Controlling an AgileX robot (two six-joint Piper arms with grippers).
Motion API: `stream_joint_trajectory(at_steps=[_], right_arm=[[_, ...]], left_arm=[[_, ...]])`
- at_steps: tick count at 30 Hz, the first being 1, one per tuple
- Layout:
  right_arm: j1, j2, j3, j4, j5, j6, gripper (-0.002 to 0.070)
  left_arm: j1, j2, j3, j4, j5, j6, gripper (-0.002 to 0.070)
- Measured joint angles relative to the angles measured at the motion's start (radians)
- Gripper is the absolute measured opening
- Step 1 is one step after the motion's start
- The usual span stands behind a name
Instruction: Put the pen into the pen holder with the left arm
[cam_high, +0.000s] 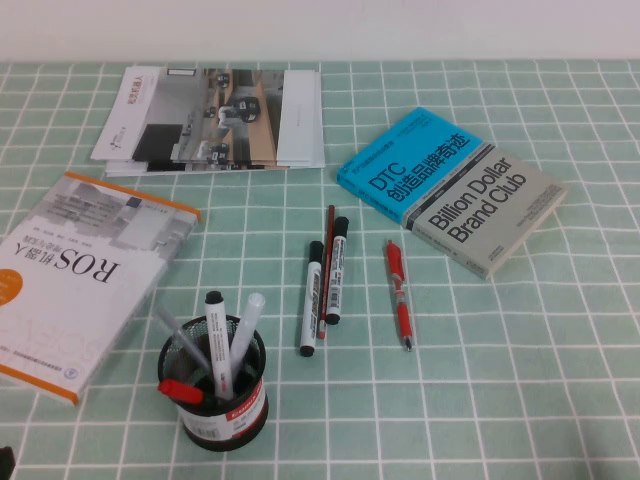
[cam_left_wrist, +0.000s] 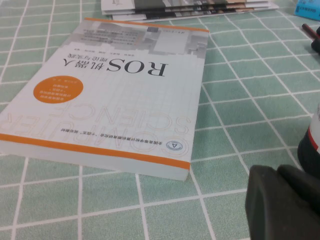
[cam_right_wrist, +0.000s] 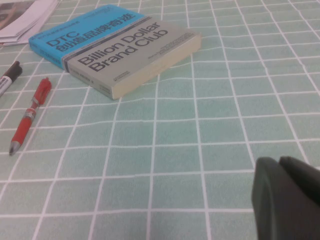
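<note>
Pen (cam_high: 312, 298): flat on checked surface (cam_high: 520, 350), open room around. Pen holder (cam_high: 214, 385): round mesh, near edge. Left gripper (cam_left_wrist: 282, 202), right gripper (cam_right_wrist: 287, 197): low corners; jaws shut.

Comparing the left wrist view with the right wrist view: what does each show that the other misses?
Only the left wrist view shows the ROS book and an edge of the pen holder, beside the left gripper. Only the right wrist view shows the red pen, the whole Billion Dollar Brand Club book and the right gripper. Both show the green checked tablecloth.
</note>
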Motion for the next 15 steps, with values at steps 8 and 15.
stream_joint_trajectory(at_steps=[8, 15], right_arm=[[0.000, 0.000, 0.000, 0.000, 0.000, 0.000, -0.0020], [0.000, 0.000, 0.000, 0.000, 0.000, 0.000, -0.0020]], left_arm=[[0.000, 0.000, 0.000, -0.002, 0.000, 0.000, -0.0004], [0.000, 0.000, 0.000, -0.002, -0.002, -0.007, -0.0004]])
